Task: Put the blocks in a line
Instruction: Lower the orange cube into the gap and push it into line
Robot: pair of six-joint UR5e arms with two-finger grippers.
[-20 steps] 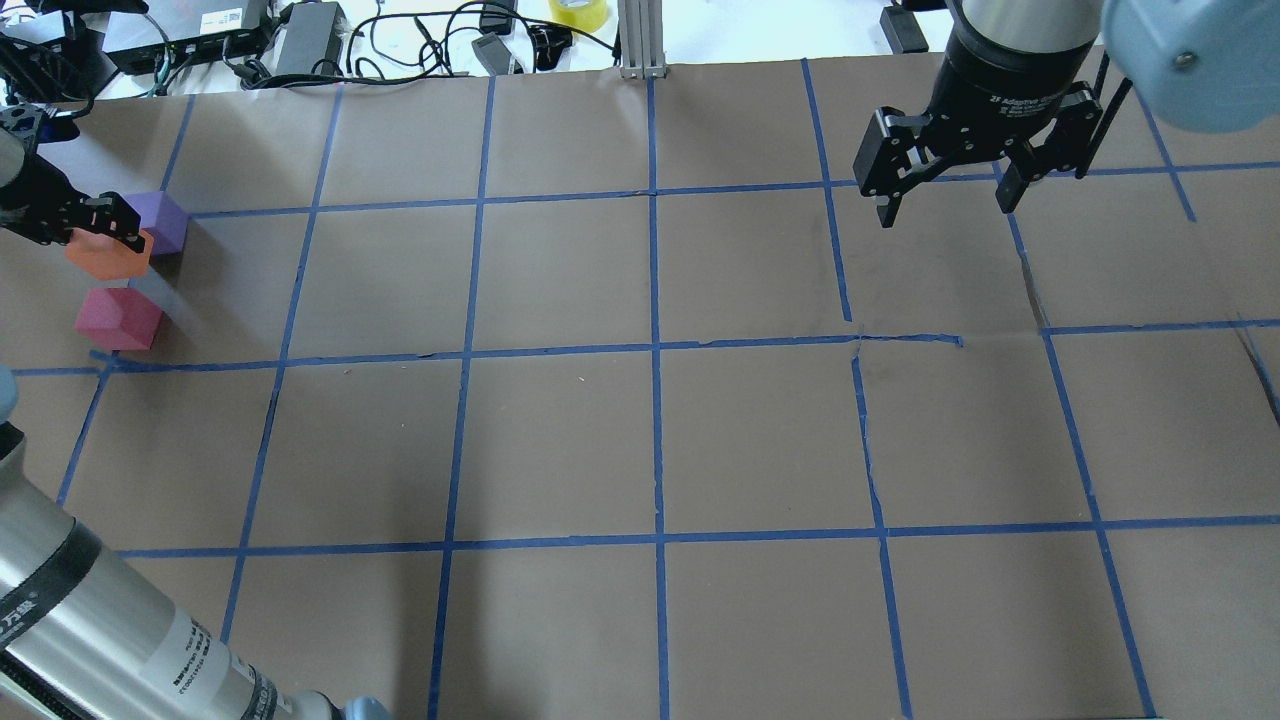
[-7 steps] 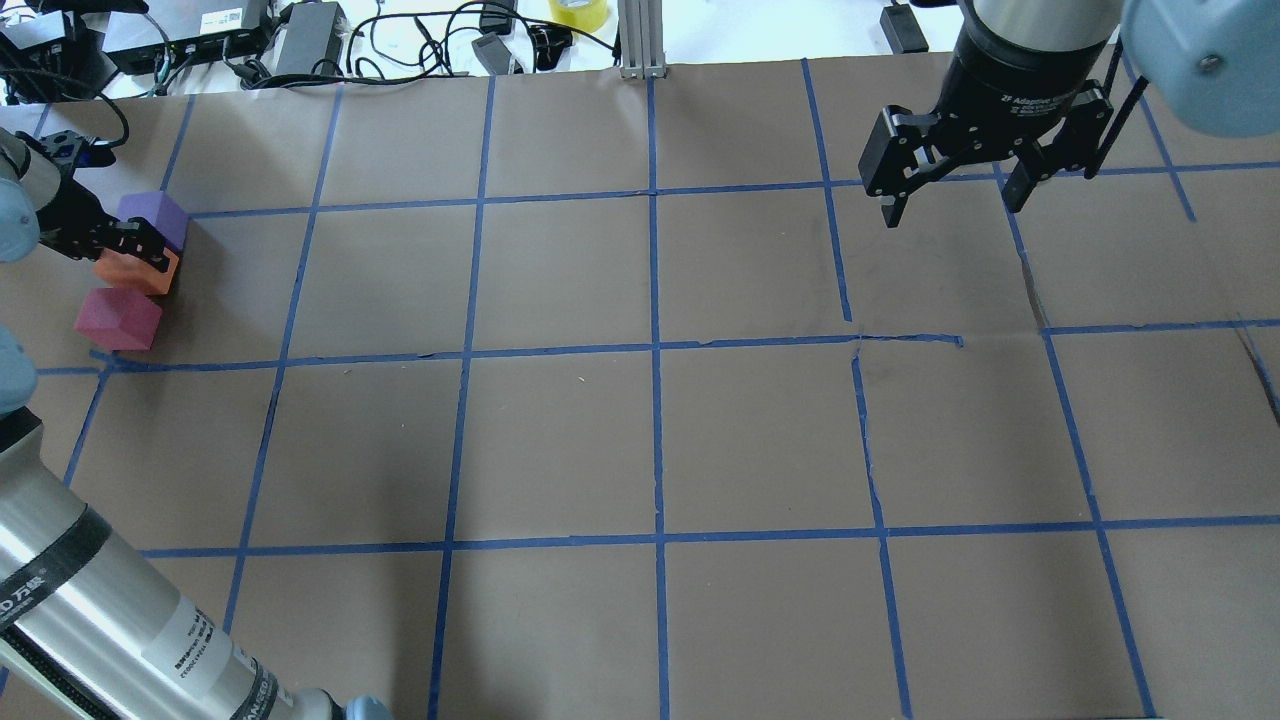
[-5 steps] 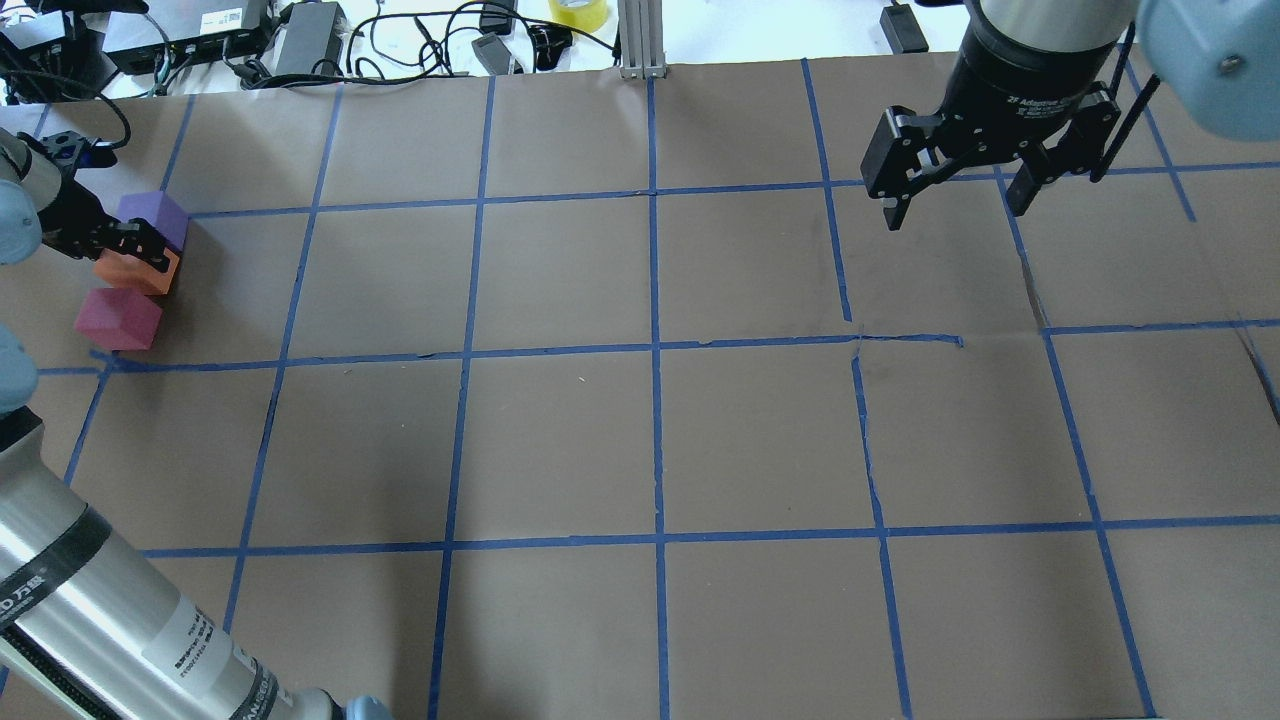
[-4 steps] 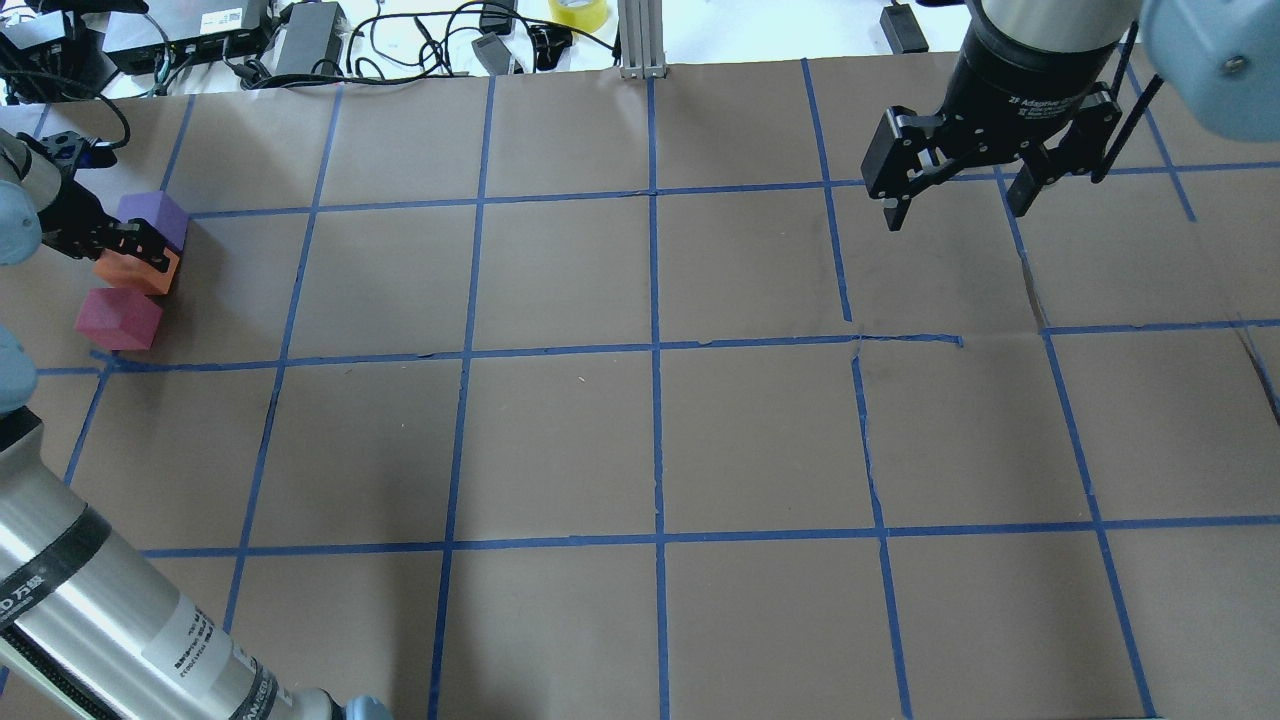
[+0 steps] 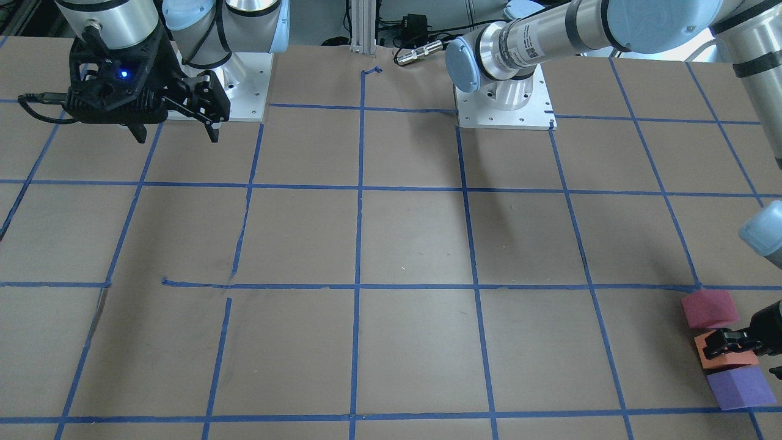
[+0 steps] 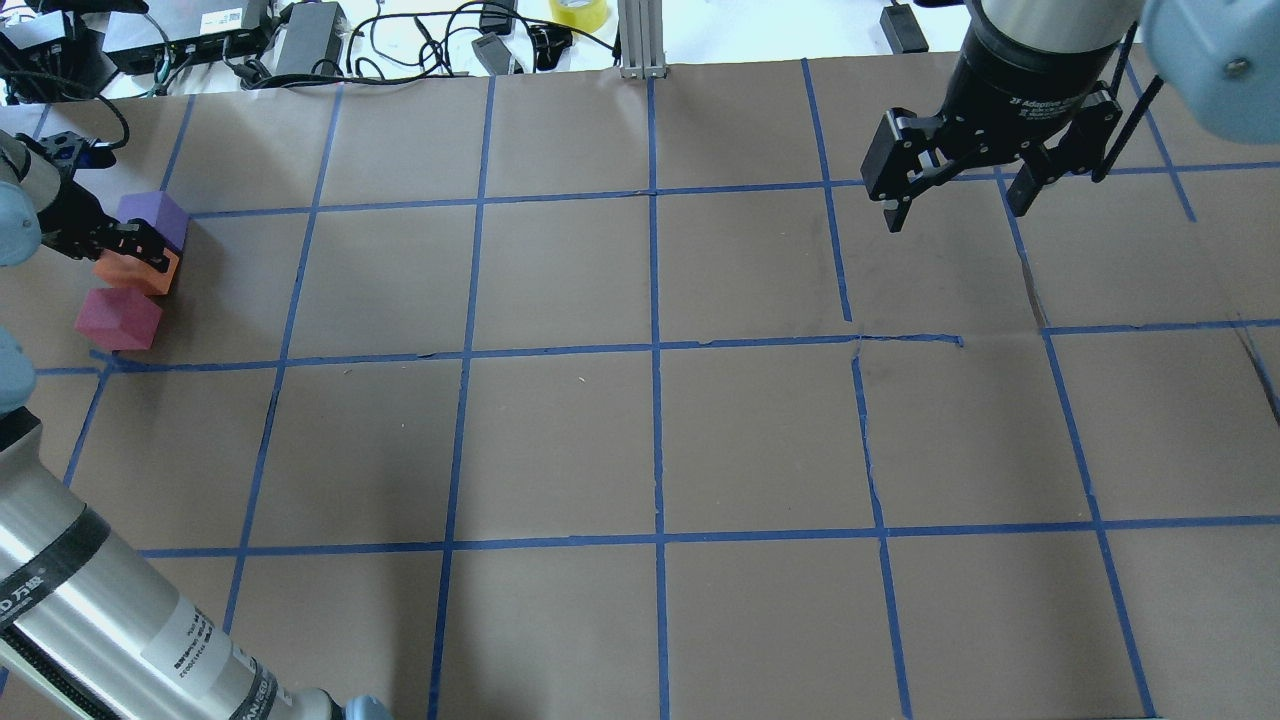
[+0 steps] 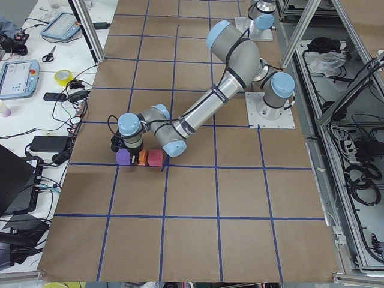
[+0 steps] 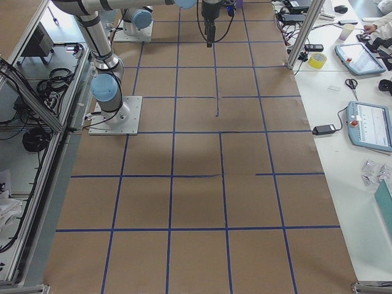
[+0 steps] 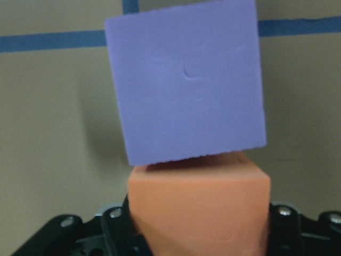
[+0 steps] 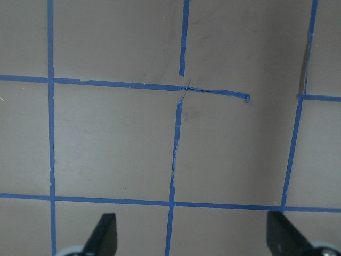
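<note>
Left wrist-mounted view: left fingers (image 5: 723,346) clamp orange block (image 9: 198,208) | purple block (image 9: 185,80) touches it beyond fingertips; pinkish-red block (image 6: 117,319) just beside, opposite | right fingers (image 6: 890,195) wide open, empty | risk: releasing may nudge neighbours, skewing line on table (image 6: 560,440).

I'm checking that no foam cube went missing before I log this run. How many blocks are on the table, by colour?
orange block: 1
pinkish-red block: 1
purple block: 1
Total: 3
</note>
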